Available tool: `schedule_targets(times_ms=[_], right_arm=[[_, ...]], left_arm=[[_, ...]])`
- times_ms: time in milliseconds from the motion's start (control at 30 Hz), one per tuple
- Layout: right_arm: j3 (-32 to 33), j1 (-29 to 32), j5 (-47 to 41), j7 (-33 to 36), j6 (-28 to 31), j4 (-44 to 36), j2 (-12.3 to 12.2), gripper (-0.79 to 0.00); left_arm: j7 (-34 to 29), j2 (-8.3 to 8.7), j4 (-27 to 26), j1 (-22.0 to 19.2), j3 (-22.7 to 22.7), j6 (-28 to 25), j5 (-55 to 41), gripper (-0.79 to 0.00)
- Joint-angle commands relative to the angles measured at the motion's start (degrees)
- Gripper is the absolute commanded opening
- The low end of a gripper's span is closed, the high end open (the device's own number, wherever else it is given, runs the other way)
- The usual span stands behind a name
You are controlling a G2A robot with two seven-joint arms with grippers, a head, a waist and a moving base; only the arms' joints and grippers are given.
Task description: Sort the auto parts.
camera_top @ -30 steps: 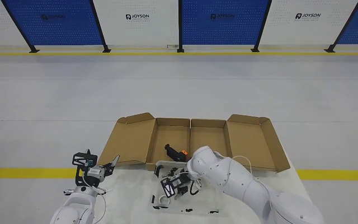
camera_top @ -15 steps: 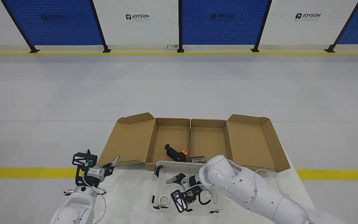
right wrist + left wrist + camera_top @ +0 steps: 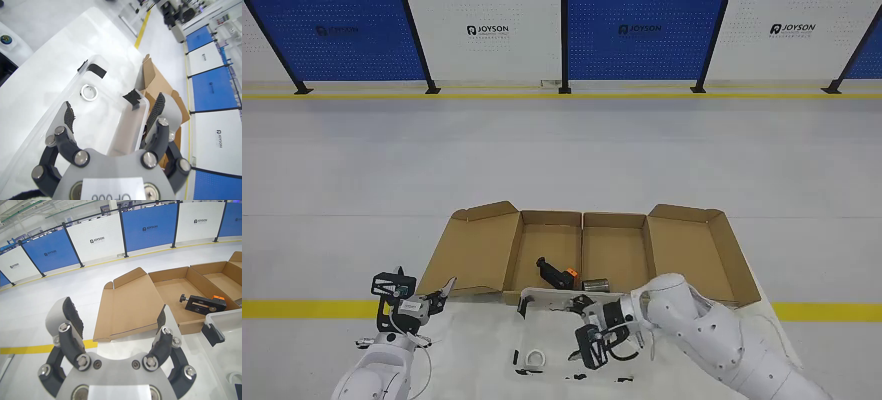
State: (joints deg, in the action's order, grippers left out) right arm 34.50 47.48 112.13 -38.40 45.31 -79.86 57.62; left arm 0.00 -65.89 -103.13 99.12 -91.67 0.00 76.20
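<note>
The clear plastic bin [image 3: 130, 121] has smooth, faintly glossy walls and matt black tape patches. The round silver metal ring [image 3: 88, 92] in it is polished and bright. The white worktop [image 3: 34, 91] looks smooth with a soft sheen. At the bin's 12 o'clock, the brown cardboard box [image 3: 130, 302] is matt and papery. It holds a matt black block-shaped part [image 3: 204, 305] with an orange plastic cap. The fingers [image 3: 56, 311] of the left gripper [image 3: 115, 305] and right gripper [image 3: 113, 98] are smooth pale-grey shells faced with rough black pads [image 3: 69, 115].

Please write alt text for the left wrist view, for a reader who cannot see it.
The left end effector is open and empty over a white table. Beyond it lies an open cardboard box with a black clamp, orange at one end, in one compartment. The corner of a clear plastic bin is beside the box.
</note>
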Motion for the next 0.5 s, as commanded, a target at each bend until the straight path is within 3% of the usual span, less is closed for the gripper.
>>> schedule_targets(times_ms=[0, 100, 233, 300, 467], right_arm=[[1.9, 1.0, 2.4, -8.6, -1.4, 1.0, -1.7, 0.000], [4.2, 2.3, 7.3, -22.4, -3.7, 2.9, -4.3, 0.000], [3.8, 4.6, 10.7, -35.5, -14.9, 6.8, -7.6, 0.000], [2.3, 4.9, 11.8, -39.7, -19.1, 8.3, -8.8, 0.000], [2.3, 4.9, 11.8, -39.7, -19.1, 8.3, -8.8, 0.000]], left_arm=[[0.0, 0.00, 0.0, 0.0, 0.0, 0.0, 0.0, 0.000], [0.0, 0.00, 0.0, 0.0, 0.0, 0.0, 0.0, 0.000], [0.0, 0.00, 0.0, 0.0, 0.0, 0.0, 0.0, 0.000], [0.0, 0.00, 0.0, 0.0, 0.0, 0.0, 0.0, 0.000], [0.0, 0.00, 0.0, 0.0, 0.0, 0.0, 0.0, 0.000]])
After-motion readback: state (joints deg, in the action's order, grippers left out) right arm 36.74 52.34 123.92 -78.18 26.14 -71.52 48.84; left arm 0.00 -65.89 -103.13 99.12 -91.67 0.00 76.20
